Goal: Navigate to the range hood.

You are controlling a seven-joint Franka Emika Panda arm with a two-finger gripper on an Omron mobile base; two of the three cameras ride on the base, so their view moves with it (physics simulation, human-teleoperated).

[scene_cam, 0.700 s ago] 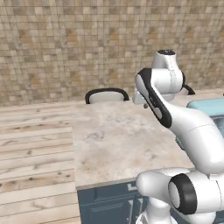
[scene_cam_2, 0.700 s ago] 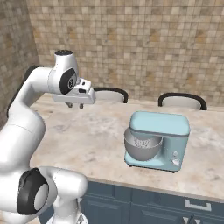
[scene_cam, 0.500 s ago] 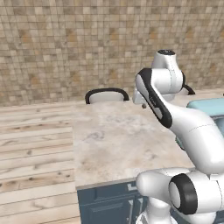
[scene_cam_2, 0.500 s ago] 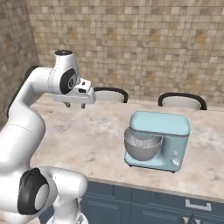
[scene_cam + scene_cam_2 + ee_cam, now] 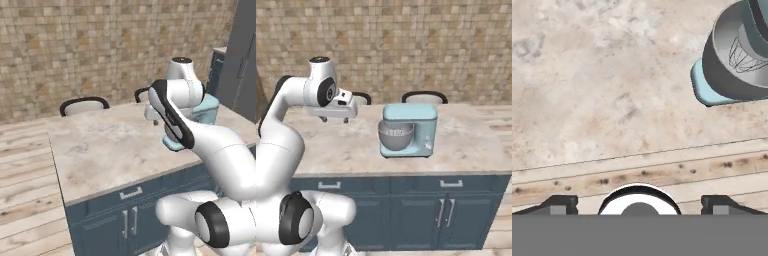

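Here's the arm, hanging over a marble-look island counter [image 5: 466, 145], pale beige with grey veining and a straight edge. The gripper [image 5: 335, 119] hovers above the stone near the 9 o'clock side of the right base view. Its jaws stand wide apart with nothing between them, each dark fingertip [image 5: 562, 202] well out to its own side in the hand view.

At the centre of the right base view sits a stand mixer [image 5: 406, 130]. It has a boxy light-blue body and a rounded steel bowl with a wire whisk inside. In the hand view it is up at 2 o'clock.

Two dark-rimmed chairs [image 5: 423, 96] with pale curved backs peek over the counter's far edge at 12 o'clock. Behind them is a rough tan stone-tile wall [image 5: 100, 45].

Below the counter are dark blue cabinet doors [image 5: 446, 210] with slim metal handles. Light wooden floor planks [image 5: 20, 200] are at 8 o'clock in the left base view, and a tall grey unit [image 5: 245, 50] at 2 o'clock.

Where the range hood is, I cannot tell from here.
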